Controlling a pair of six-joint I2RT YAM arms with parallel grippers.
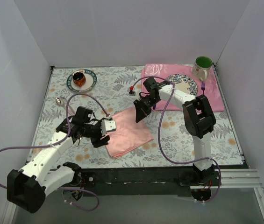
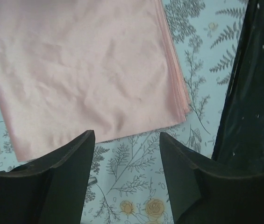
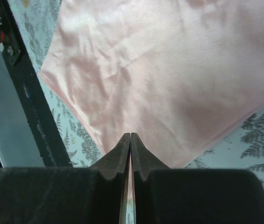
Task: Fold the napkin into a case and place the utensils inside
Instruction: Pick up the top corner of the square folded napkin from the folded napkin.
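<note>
Cutlery shows far to the left of the napkin: a small shiny silver spoon (image 1: pixel 58 100) lies on the pale leaf-and-flower patterned counter (image 1: pixel 178 135), well apart from the cloth. Behind and left of the napkin stands a green-rimmed round plate (image 1: pixel 82 80) carrying a brown cup (image 1: pixel 79 78).

The left gripper (image 1: pixel 106 132) hovers just beside the napkin's left edge. In its wrist view the dark fingers (image 2: pixel 82 154) are spread wide and grasp nothing, with bare counter between them and the cloth's edge just ahead.

The plain salmon-pink cloth napkin (image 1: pixel 129 133) lies flat mid-counter, folded into a slanted oblong. Its surface is smooth with faint creases (image 2: pixel 85 70), and along one side several stacked layers show as thin parallel edges.

The right gripper (image 1: pixel 138 117) sits at the napkin's far right corner. Its fingers (image 3: pixel 122 154) are clenched together above the cloth (image 3: pixel 169 70), holding nothing, and a thin pink strip shows in the slit between them.

Right of and behind the napkin lies a bright pink rose-patterned placemat (image 1: pixel 216 100) holding a floral plate (image 1: pixel 184 84), a green mug (image 1: pixel 203 66) and a purple fork (image 1: pixel 203 87).
</note>
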